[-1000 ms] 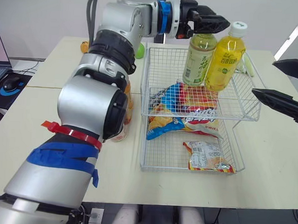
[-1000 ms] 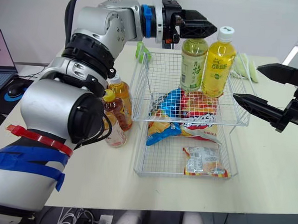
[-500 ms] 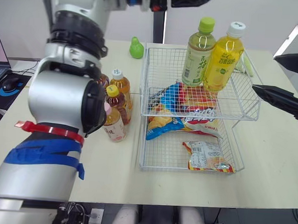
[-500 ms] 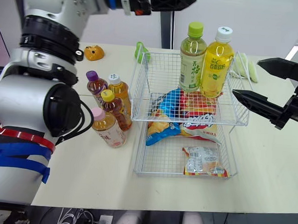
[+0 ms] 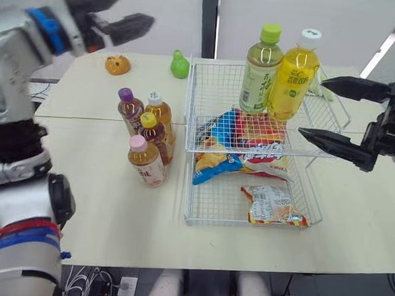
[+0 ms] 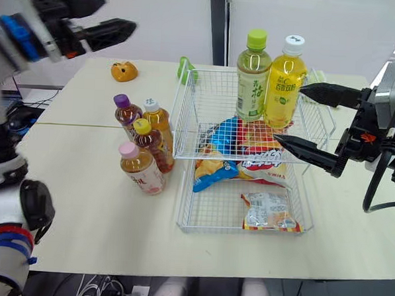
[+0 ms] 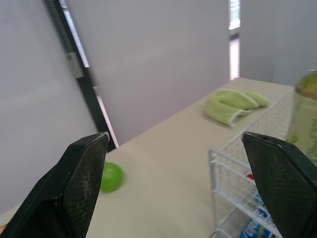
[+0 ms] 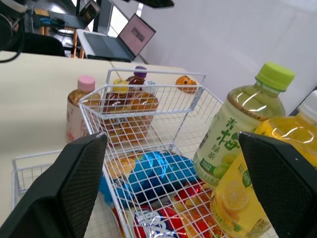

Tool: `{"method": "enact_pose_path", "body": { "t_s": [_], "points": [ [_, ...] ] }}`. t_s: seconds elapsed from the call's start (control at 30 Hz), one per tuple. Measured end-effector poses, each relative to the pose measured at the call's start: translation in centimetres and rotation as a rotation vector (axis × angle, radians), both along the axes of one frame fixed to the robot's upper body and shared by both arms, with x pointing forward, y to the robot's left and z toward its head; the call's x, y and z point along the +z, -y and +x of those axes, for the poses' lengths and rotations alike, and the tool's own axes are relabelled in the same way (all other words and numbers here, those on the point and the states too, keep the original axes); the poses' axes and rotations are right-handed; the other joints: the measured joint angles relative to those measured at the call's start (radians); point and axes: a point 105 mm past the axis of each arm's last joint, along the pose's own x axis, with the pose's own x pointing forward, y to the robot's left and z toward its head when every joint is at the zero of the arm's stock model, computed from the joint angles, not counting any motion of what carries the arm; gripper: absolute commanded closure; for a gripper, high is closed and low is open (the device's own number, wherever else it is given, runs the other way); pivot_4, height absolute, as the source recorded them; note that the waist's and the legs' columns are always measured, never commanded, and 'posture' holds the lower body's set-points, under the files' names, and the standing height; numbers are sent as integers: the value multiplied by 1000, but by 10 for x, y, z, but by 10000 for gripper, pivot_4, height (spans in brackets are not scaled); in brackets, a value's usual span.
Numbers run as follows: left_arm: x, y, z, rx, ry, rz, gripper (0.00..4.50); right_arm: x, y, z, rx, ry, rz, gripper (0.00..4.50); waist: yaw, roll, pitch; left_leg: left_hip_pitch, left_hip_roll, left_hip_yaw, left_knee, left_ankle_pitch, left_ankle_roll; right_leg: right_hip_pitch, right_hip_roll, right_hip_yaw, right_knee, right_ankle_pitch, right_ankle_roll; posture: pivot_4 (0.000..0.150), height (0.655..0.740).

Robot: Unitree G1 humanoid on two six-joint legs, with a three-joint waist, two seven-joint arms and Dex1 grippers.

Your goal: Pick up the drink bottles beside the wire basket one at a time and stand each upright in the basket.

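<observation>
The two-tier wire basket (image 5: 199, 108) holds two upright bottles on its upper tier: a green-capped tea bottle (image 5: 262, 68) and a yellow drink bottle (image 5: 295, 77). Left of the basket stand several small bottles: purple cap (image 5: 128, 110), white cap (image 5: 158, 113), yellow cap (image 5: 152, 134) and pink cap (image 5: 146, 162). My left gripper (image 5: 135, 7) hangs open and empty, high over the table's far left. My right gripper (image 5: 311, 106) is open and empty at the basket's right side, near the yellow bottle. In the right wrist view both basket bottles (image 8: 237, 129) stand just ahead of the fingers.
Snack bags (image 5: 251, 134) lie on the basket's lower tier. An orange toy (image 5: 117, 64) and a green pear-shaped object (image 5: 180, 64) sit at the table's back. A green cloth (image 7: 233, 101) lies behind the basket.
My left gripper was at the green-capped bottle's top; it has moved off and swung far left. The bottle stays upright in the basket. My right gripper has moved left, closer to the basket.
</observation>
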Motion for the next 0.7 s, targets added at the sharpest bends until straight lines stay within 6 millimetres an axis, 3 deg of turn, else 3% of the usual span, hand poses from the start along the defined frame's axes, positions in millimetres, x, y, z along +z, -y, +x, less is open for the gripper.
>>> {"method": "enact_pose_path", "body": {
  "t_s": [0.37, 0.57, 0.7],
  "points": [
    [-101, -120, -49, 371, -152, -6, 397, -9, -1, 18, 33, -63, -32, 0, 2, 0, 0, 5, 1, 3, -2, 0, 0, 2, 0, 4, 0, 0, -1, 1500, 7400],
    [-154, -143, -76, 427, -244, -54, 397, -9, -2, 17, 62, -57, -37, 0, 12, 0, 0, 5, 2, 3, -2, 0, 0, 2, -1, 3, -1, 0, -1, 1500, 7400],
    [-163, -147, -84, 439, -242, -63, 397, -10, -1, 18, 61, -58, -45, 0, 20, 0, -1, 5, 2, 3, -2, 0, 0, 3, -1, 3, -1, 0, -1, 1500, 7400]
  ]
}}
